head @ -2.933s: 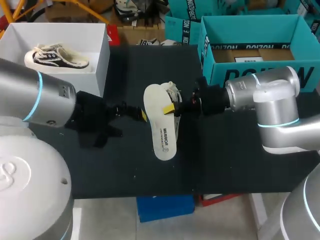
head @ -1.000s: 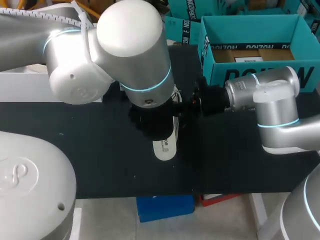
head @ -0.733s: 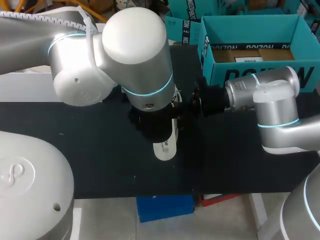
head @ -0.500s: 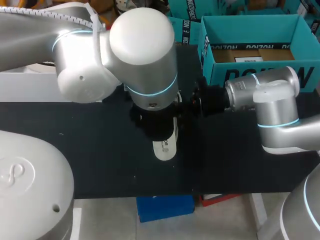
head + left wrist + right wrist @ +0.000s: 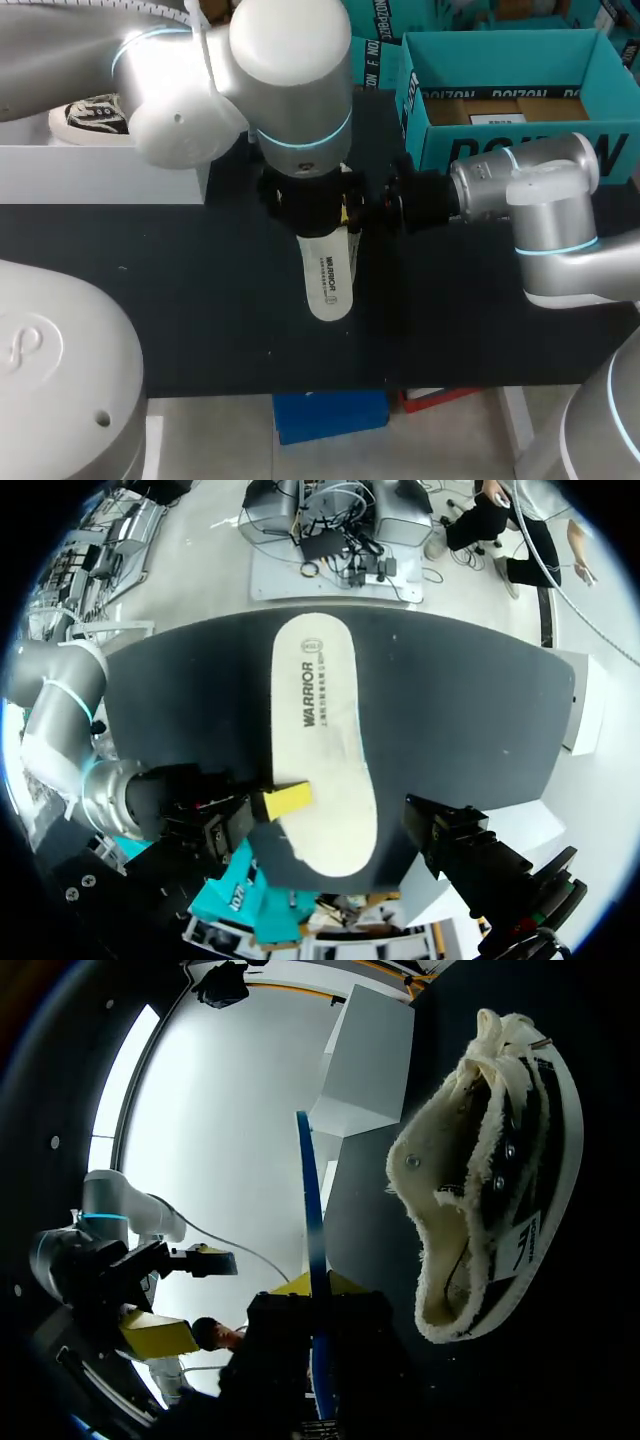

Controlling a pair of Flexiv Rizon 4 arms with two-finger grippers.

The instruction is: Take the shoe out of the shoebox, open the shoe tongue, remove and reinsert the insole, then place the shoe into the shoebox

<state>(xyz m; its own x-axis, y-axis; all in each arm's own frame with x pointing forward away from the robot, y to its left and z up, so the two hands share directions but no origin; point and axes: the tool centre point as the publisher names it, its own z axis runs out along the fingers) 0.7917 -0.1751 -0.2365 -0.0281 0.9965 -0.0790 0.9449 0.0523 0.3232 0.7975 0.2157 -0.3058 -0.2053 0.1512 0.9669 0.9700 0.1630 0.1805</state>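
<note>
black table (image 5: 200, 300): insole handover, mid-air
right gripper (image 5: 315, 1282) clamped on insole (image 5: 325, 270); left gripper (image 5: 180, 1298) spread, empty. it should likely grip the insole's free end squarely before the right lets go.

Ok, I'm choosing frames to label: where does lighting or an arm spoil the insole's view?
Head view: my left arm hides the far end of the flat white insole. Left wrist view: even light, insole plainly visible. Right wrist view: strong backlight; insole shows only edge-on, in the right gripper.
</note>
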